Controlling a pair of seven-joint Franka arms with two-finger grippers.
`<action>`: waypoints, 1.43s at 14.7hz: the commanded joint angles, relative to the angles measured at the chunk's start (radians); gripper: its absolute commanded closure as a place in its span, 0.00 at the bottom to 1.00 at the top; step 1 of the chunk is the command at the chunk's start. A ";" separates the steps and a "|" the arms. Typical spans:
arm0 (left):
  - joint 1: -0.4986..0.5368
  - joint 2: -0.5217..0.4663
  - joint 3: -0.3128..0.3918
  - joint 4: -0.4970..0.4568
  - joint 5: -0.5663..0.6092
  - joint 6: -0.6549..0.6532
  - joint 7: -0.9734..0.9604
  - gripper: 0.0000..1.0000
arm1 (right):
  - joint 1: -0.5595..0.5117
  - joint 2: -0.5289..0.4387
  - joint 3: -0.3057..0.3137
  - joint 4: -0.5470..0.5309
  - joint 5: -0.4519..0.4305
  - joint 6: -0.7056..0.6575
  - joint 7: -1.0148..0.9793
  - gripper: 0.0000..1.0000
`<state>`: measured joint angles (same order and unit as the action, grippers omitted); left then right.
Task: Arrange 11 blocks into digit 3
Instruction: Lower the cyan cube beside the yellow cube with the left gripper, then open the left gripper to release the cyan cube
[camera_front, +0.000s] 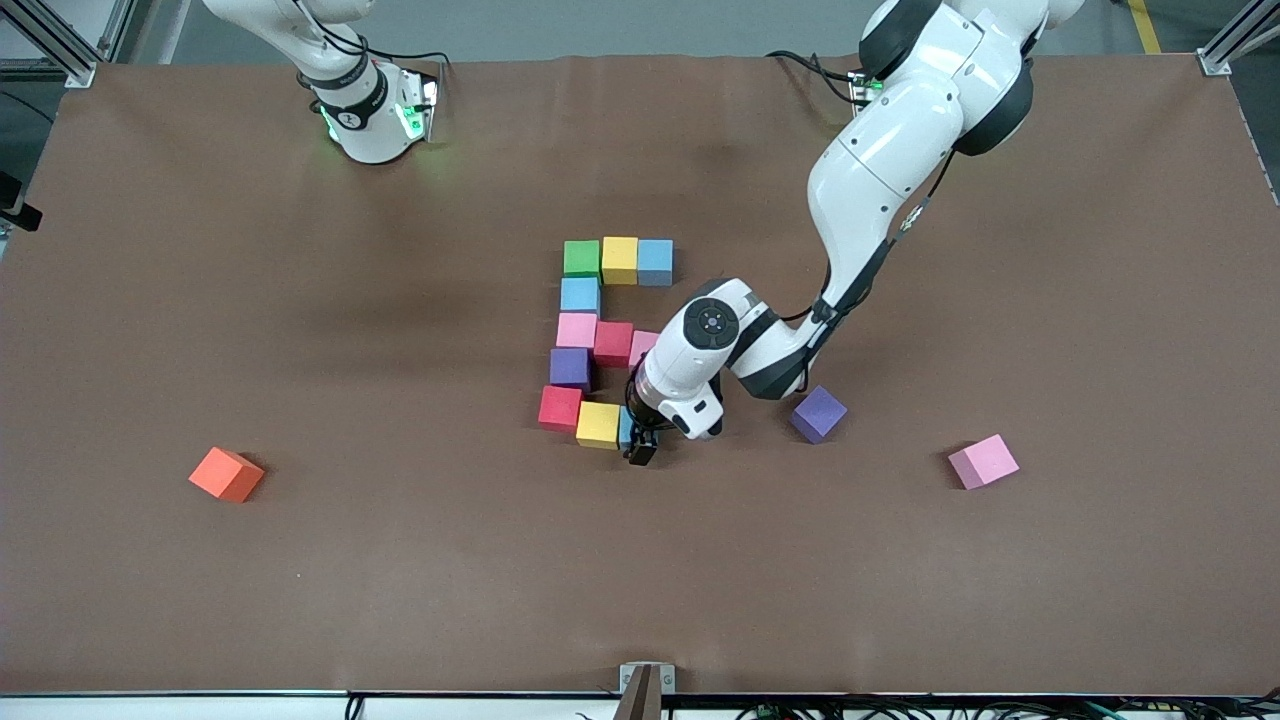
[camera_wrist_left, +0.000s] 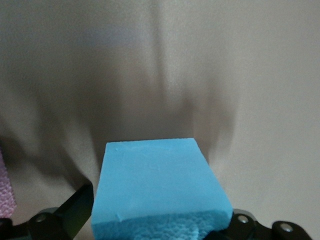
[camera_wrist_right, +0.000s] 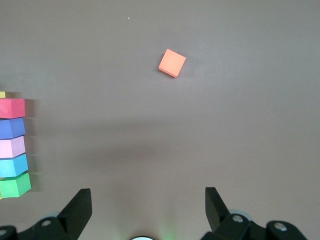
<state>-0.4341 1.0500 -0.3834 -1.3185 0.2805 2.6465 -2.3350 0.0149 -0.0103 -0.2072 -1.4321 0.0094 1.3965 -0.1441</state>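
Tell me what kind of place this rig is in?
Probably a robotics lab bench, not a home or factory line: two arms mounted at a table under a brown cloth, metal framing at the corners, and only foam blocks as props.

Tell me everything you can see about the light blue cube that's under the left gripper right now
The light blue cube is matte foam with a fine pebbled texture on its top and a smooth side, with crisp edges. It sits flat on the brown table, ending the figure's bar nearest the front camera, right beside the yellow cube. In the front view the left gripper hides most of it. The wrist view shows the open fingers on either side of it; contact can't be judged.
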 joint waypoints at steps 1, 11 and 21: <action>-0.003 0.004 0.006 0.002 -0.021 0.003 0.019 0.00 | -0.003 0.000 0.014 0.012 -0.009 -0.011 0.003 0.00; 0.023 -0.082 -0.017 -0.004 -0.047 -0.037 0.017 0.00 | 0.100 0.000 0.020 -0.033 -0.006 -0.048 0.012 0.00; 0.176 -0.182 -0.175 -0.010 -0.037 -0.183 0.017 0.00 | 0.117 -0.026 0.020 -0.211 -0.009 0.143 0.003 0.00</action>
<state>-0.2980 0.9111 -0.5283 -1.3043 0.2543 2.5134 -2.3349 0.1231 0.0066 -0.1856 -1.5779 0.0104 1.4959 -0.1424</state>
